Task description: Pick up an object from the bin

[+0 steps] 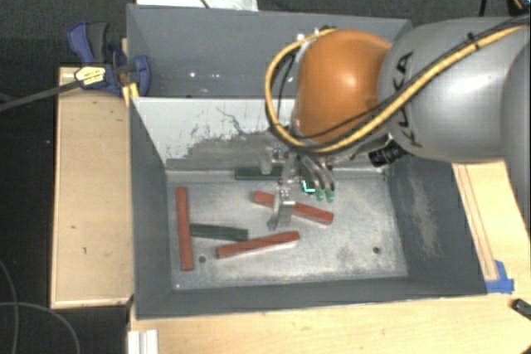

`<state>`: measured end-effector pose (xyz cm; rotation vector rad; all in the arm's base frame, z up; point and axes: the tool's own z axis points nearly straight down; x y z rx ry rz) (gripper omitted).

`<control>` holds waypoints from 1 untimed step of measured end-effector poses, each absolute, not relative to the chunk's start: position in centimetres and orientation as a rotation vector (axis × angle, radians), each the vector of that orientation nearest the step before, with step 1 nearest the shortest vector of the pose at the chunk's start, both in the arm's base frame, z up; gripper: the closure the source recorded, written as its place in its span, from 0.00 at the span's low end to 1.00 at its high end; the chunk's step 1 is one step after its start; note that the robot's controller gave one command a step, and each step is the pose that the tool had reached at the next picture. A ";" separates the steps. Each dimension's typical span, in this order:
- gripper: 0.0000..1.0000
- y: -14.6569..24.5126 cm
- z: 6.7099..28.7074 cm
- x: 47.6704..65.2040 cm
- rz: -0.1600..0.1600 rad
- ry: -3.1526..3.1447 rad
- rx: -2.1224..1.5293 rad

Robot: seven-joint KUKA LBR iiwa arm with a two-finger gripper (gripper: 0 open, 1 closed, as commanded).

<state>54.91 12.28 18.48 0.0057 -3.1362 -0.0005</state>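
Observation:
My gripper hangs under the orange wrist cover, low over the middle of the bin floor. It comes down right at a short red stick that lies slanted there, and hides that stick's middle. Just in front lies a longer red stick with a pale end. A dark green stick lies to the front left, and another dark green piece rests against the back wall just left of the gripper.
A long red stick lies lengthwise along the left wall. The right third of the bin floor is bare metal. The arm and its cables cover the back right of the bin.

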 end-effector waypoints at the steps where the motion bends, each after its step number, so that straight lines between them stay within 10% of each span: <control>1: 0.00 9.1 6.9 54.1 -0.001 -3.082 -0.595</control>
